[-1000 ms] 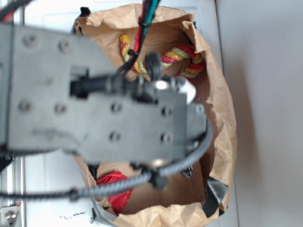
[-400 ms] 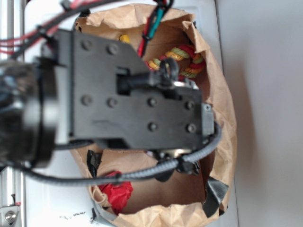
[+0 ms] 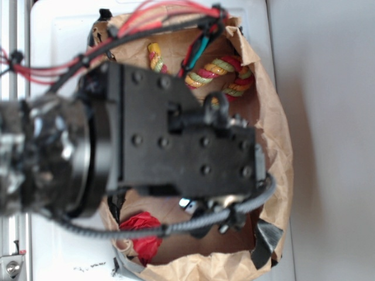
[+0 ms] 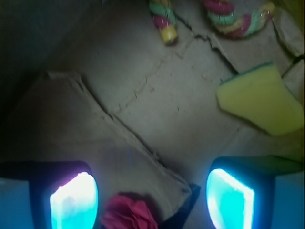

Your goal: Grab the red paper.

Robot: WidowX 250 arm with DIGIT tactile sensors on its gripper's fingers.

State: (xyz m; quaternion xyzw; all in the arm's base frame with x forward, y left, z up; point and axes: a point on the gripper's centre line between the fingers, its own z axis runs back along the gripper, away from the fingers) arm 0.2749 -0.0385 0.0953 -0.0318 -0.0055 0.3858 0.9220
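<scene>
While spread wide, pincer (image 4: 151,200) empty above red paper (image 4: 128,212).

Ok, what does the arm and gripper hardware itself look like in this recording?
A black boxy arm housing with round screw heads, trailing red wires and a grey braided cable. The gripper has dark-framed fingers whose pads glow white-cyan in the wrist view.

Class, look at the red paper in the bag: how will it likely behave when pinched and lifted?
The red paper is a crumpled wad, so it probably squashes easily. It looks thin, likely very light. Its folds should give the open hand grip, not slip.
</scene>
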